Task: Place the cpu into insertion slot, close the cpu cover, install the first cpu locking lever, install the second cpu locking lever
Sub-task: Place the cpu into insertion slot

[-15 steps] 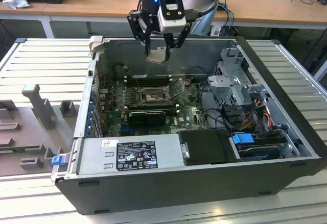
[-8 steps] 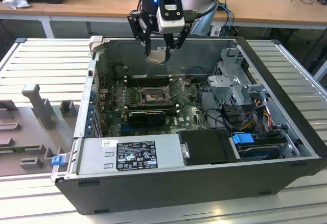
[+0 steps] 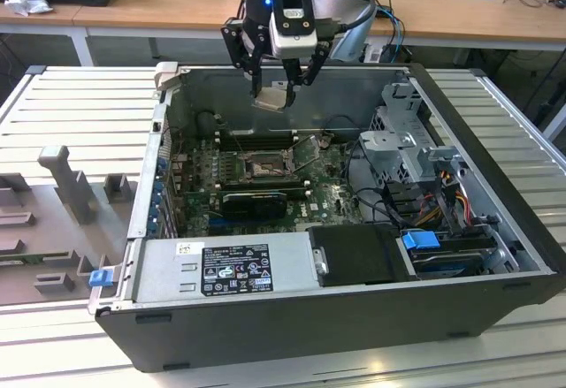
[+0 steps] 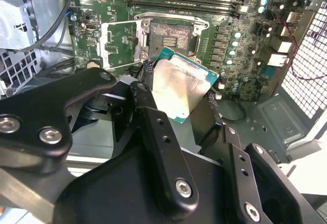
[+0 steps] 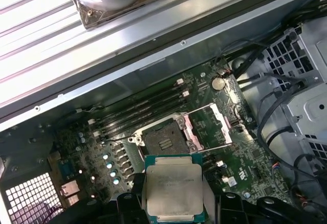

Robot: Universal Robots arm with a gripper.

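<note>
Exterior view: cpu (image 3: 270, 98) within the claw (image 3: 277, 94)

My tool (image 5: 176, 213) grips the cpu (image 5: 172, 187) by its edges, with the pale face turned to the camera, above the green board (image 5: 240, 173). The insertion slot (image 5: 163, 142) lies bare, its dark centre exposed, apart from the cpu. The cpu cover (image 5: 207, 127) stands swung open just beside the slot. Black memory slots (image 5: 143, 106) run along another side.
</note>
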